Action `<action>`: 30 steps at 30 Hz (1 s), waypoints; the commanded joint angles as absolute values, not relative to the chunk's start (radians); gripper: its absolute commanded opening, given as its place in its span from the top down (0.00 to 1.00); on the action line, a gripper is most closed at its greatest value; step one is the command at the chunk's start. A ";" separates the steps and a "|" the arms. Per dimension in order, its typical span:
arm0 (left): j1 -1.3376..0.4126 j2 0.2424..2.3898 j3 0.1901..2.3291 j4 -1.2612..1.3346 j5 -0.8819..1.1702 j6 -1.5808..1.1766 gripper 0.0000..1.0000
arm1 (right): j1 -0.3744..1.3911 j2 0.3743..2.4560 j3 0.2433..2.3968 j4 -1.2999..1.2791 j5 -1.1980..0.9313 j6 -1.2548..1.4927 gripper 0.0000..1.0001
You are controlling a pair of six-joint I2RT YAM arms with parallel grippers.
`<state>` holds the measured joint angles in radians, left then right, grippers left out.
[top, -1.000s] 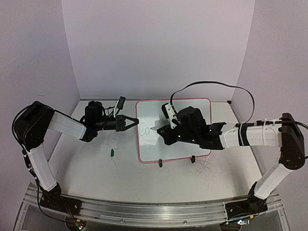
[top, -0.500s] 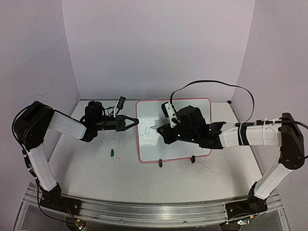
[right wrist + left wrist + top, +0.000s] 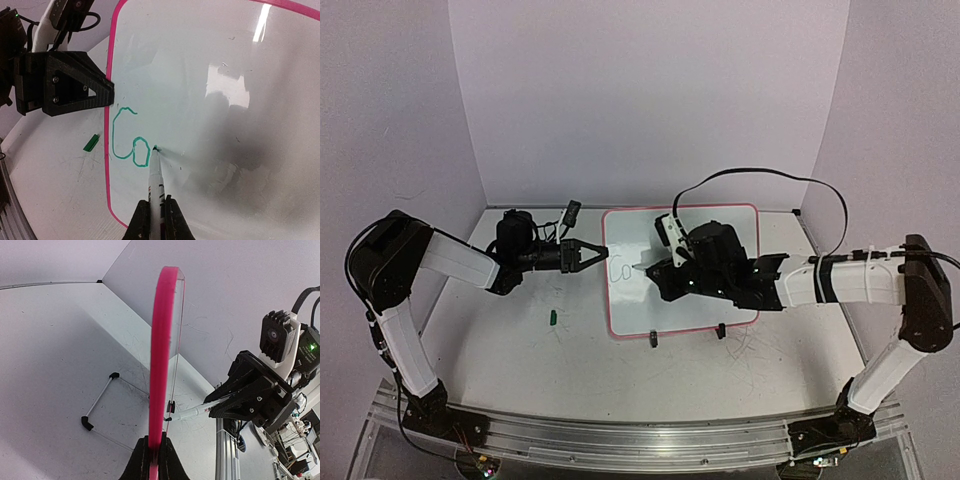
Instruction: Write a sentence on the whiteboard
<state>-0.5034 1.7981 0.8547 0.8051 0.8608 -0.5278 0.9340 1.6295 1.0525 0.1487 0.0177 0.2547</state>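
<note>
White tabletop (image 3: pixel 520 350): carries the board (image 3: pixel 645 305), which stands toward the rear, leaning back on its wire stand (image 3: pixel 100 400).
Right gripper (image 3: pixel 156 212): reaches across the board face from the right, jaws clenched on the marker (image 3: pixel 156 180).
Left gripper (image 3: pixel 592 256): jaws clenched on the board's pink left edge, bracing it from the side.
Marker: the tip touches the board just right of the "o".
Sentence (image 3: pixel 133 150): only "Co" in green so far, at the board's left side about mid-height. The rest of the face is bare.
Green bit (image 3: pixel 551 318): lies on the tabletop left of the board, well apart from it. It is probably the marker cap.
Change: almost none over the last second. Both arms sit where they were and no new stroke has appeared.
Meaning: the marker seems paused at the start of the third letter, so nearly all of the writing is still to do. The left grip needs to hold while the tip presses.
</note>
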 commanded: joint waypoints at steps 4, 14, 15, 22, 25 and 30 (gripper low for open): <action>-0.522 1.760 0.863 0.823 0.897 -0.535 1.00 | 0.946 1.619 1.036 0.138 0.040 0.271 1.00; -0.522 1.756 0.862 0.823 0.897 -0.535 1.00 | 0.951 1.617 1.020 0.135 0.040 0.283 1.00; -0.523 1.756 0.861 0.822 0.897 -0.535 1.00 | 0.950 1.617 1.020 0.134 0.040 0.284 1.00; -0.521 1.756 0.862 0.823 0.898 -0.534 1.00 | 0.950 1.611 1.014 0.124 0.045 0.283 1.00; -0.522 1.756 0.861 0.823 0.898 -0.534 1.00 | 0.950 1.607 1.006 0.122 0.047 0.283 1.00; -0.522 1.759 0.863 0.824 0.899 -0.537 1.00 | 0.951 1.605 1.006 0.120 0.060 0.283 1.00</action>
<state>-0.5033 1.7981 0.8547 0.8047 0.8604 -0.5281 0.9508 1.6287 1.0164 0.1337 0.0170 0.2718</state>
